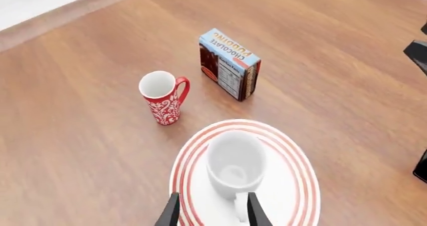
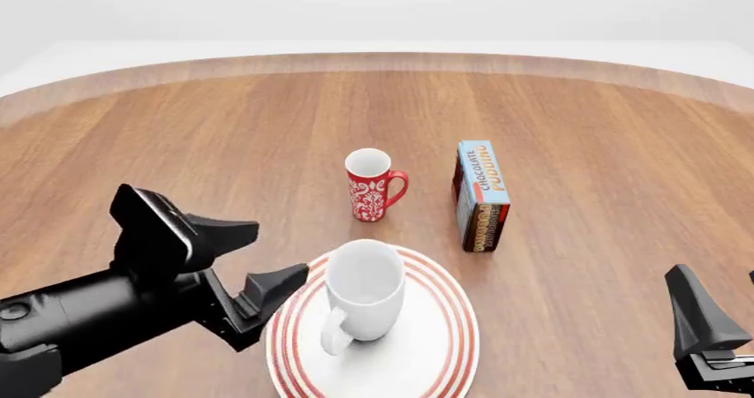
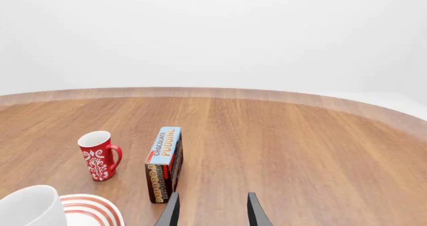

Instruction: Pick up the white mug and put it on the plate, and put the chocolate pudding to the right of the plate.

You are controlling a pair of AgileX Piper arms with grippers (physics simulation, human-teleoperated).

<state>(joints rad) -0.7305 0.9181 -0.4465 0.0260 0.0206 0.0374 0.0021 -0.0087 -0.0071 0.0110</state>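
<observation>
The white mug (image 2: 365,285) stands upright on the red-ringed plate (image 2: 457,332) near the front of the table, its handle toward me. My left gripper (image 2: 274,255) is open just left of the mug, with a small gap between them. Through the left wrist camera, the mug (image 1: 233,163) and plate (image 1: 301,172) lie just beyond the open fingertips (image 1: 172,208). The chocolate pudding (image 2: 483,195) stands on its narrow edge behind and right of the plate. My right gripper (image 3: 212,212) is open and holds nothing, low at the front right (image 2: 712,323), with the pudding (image 3: 165,162) ahead of it.
A slim red mug (image 2: 373,186) with a white pattern stands behind the plate, left of the pudding. The wooden table's curved far edge (image 2: 377,61) runs across the back. Bare wood lies right of the plate (image 2: 589,310).
</observation>
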